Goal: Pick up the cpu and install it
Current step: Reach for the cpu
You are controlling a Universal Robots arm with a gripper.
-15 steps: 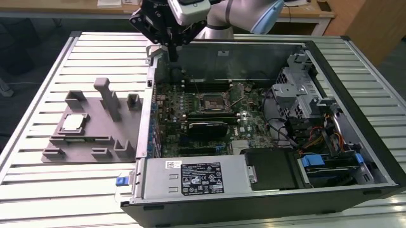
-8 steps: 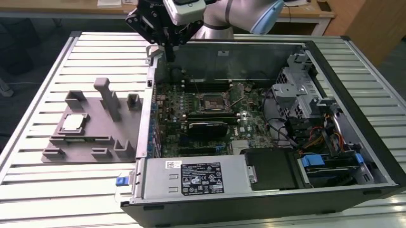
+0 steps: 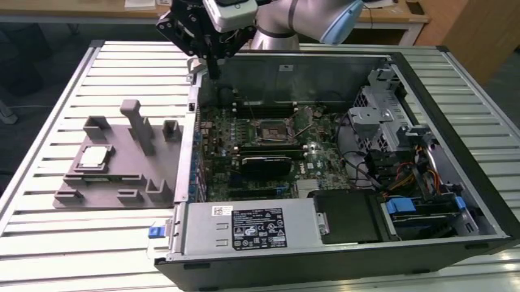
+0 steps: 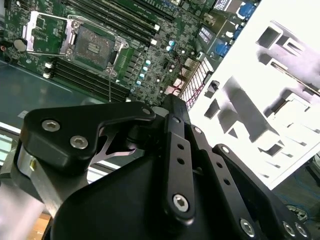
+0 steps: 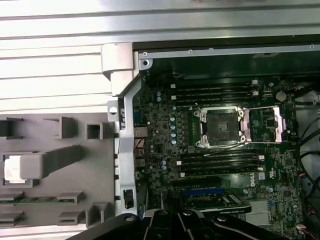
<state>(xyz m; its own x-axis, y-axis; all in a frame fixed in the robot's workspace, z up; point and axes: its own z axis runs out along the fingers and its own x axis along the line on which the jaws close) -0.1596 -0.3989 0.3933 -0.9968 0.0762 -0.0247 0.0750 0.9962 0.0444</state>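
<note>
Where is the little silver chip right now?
The cpu lies in the grey tray at the exterior view's left, beside the open computer case.

cpu point(image 3: 92, 156) on tray point(image 3: 122, 159), tray beside case point(image 3: 325, 264), socket point(image 3: 271, 129) inside case

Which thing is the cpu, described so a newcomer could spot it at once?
Left of the open computer case in the exterior view, a grey tray lies on the slatted table. The cpu sits on the tray's side away from the case: a small flat silver square, unlike the long green memory stick beside it.
</note>
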